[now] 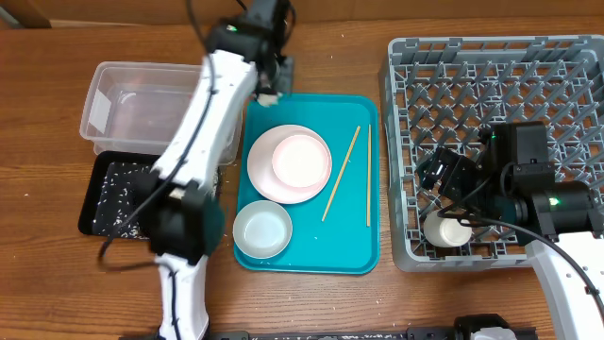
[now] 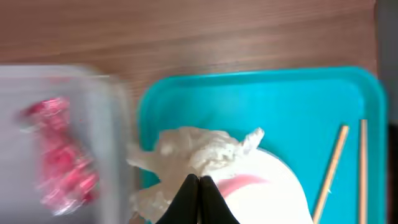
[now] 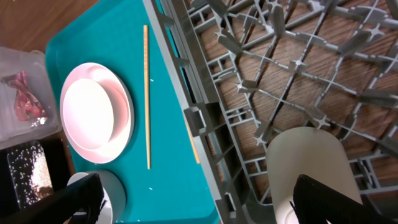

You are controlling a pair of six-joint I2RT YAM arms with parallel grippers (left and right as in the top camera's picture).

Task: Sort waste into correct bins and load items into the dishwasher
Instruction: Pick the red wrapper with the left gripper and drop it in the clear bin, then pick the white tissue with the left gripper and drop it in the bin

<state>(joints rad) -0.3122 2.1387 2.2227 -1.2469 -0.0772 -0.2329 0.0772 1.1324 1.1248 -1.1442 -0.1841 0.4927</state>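
My left gripper (image 2: 199, 182) is shut on the crumpled white paper wad (image 2: 199, 149). It holds the wad above the teal tray's far left corner, next to the clear tub (image 1: 99, 94). The red-and-silver wrapper (image 2: 59, 152) lies in the tub. The pink bowl (image 1: 302, 159) sits on the plate (image 1: 262, 179), with the whitish bowl (image 1: 262, 229) and two chopsticks (image 1: 342, 173) on the teal tray. My right gripper (image 3: 205, 199) is wide open over the grey rack's (image 1: 491, 76) near left corner, just above the white cup (image 3: 305, 165) standing in the rack.
The black tray (image 1: 90, 212) in front of the clear tub holds scattered rice. The teal serving tray (image 1: 359, 255) lies between the bins and the rack. My left arm stretches over the tray's left side and the black tray.
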